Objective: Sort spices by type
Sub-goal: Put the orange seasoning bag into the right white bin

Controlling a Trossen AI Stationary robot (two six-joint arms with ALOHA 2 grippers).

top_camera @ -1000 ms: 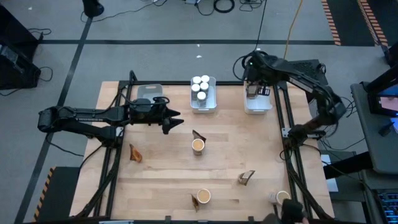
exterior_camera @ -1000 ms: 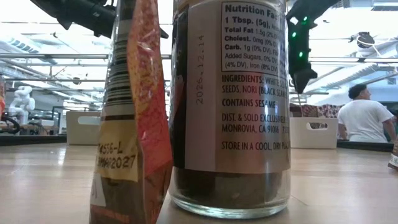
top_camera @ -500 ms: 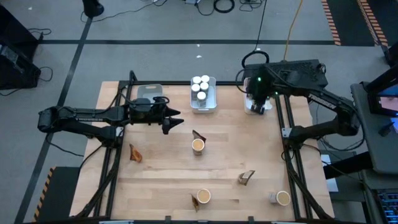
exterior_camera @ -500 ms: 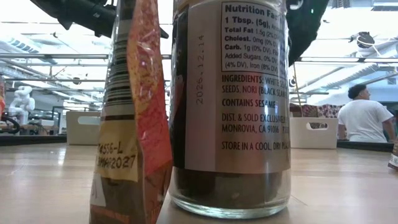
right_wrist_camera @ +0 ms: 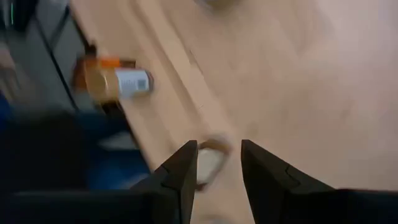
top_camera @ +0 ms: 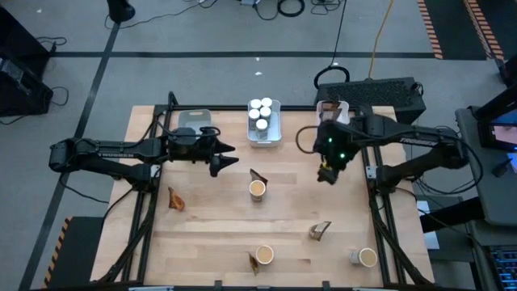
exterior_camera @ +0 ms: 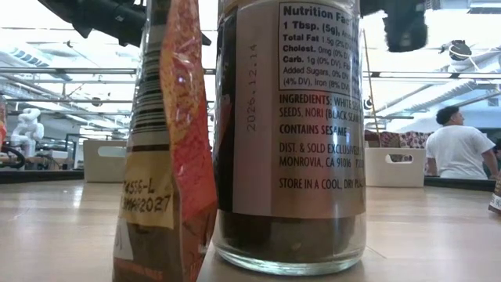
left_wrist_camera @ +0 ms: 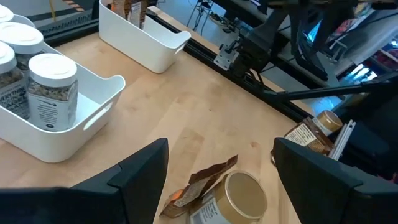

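Right jaws [top_camera: 326, 175] slightly apart, empty, hanging over bare desk [top_camera: 210, 234], probably between pickups. Left jaws [top_camera: 227, 155] wide apart, empty, parked near the white tray [top_camera: 264, 138] of white-capped jars [top_camera: 260, 111]. Loose tubs [top_camera: 257, 189] and pouches [top_camera: 174, 199] scattered on the desk, unsorted. Jar label [exterior_camera: 313, 102] close up: "Nutrition Fa…", "2026.12.14", "CONTAINS SESAME", "STORE IN A COOL, DRY PL…".

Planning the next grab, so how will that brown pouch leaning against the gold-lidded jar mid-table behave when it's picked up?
The pouch looks crinkled and thin, so it is probably floppy and light. It leans on the jar, so it may well slump once either one moves. A pinch on its flat top edge seems safest.
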